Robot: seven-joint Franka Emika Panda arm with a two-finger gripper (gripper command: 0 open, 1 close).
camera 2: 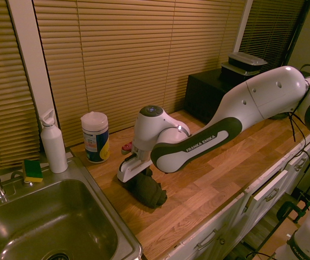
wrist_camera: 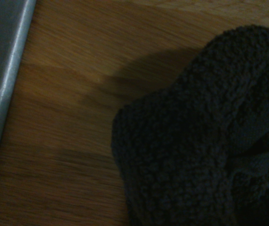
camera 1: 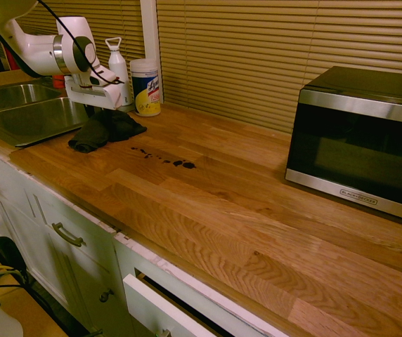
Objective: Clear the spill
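The wooden counter (camera 1: pixel 208 210) carries a crumpled dark cloth (camera 1: pixel 102 130) beside the sink (camera 1: pixel 25 116). A spill (camera 1: pixel 164 159) of dark droplets trails from it. A microwave (camera 1: pixel 359 140), wipes canister (camera 1: pixel 145 87) and white bottle (camera 1: pixel 119 67) stand there too.

My first outside camera sits high by the front edge of the table (camera 1: pixel 208 210) and looks along it past the microwave (camera 1: pixel 359 137), with the sink (camera 1: pixel 25 112) far left. My second outside camera looks down from above the sink (camera 2: pixel 46 222) the other way, so the arm comes in from the right. Both see the dark cloth (camera 1: pixel 102 130) and wipes tub (camera 1: pixel 145 86). My wrist camera looks straight down, very close to the cloth (wrist_camera: pixel 205 141).
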